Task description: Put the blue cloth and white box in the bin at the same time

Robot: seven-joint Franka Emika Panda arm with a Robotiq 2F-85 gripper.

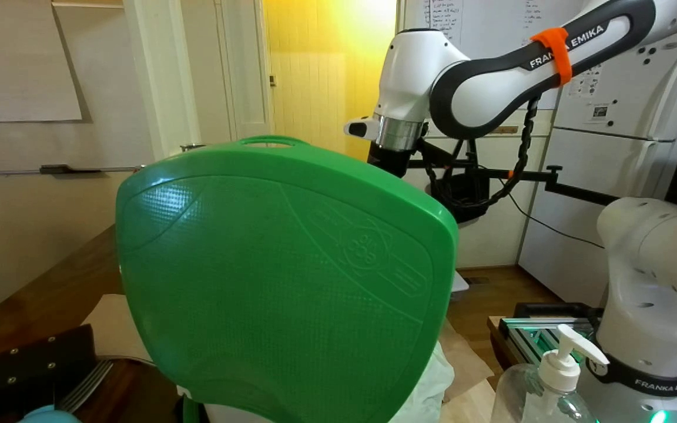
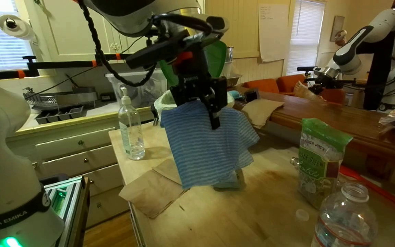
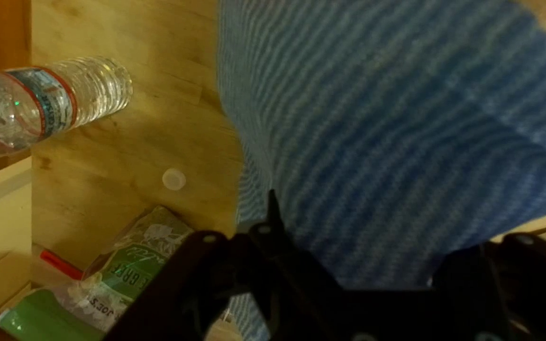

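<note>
Extends the arm [image 1: 497, 97] high and outward from the base [image 1: 638, 305], sloping down to the wrist [image 1: 406, 82]. Points the gripper [image 2: 199, 110] downward below the wrist. Grips with the fingers [image 3: 296, 263] spaced apart, showing dark at either side in the wrist view

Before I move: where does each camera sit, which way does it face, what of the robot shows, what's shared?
An exterior view: close to the green lid, facing past it toward the fridge; arm and base right, jaws unseen.
An exterior view: across the table from the bin, facing it and kitchen drawers; base left, jaws centre, blue cloth hanging from them.
Wrist view: on the arm, facing down past the blue cloth to the table; jaws at bottom.
Shared: both exterior views show the green lid, arm, base, soap bottle.
</note>
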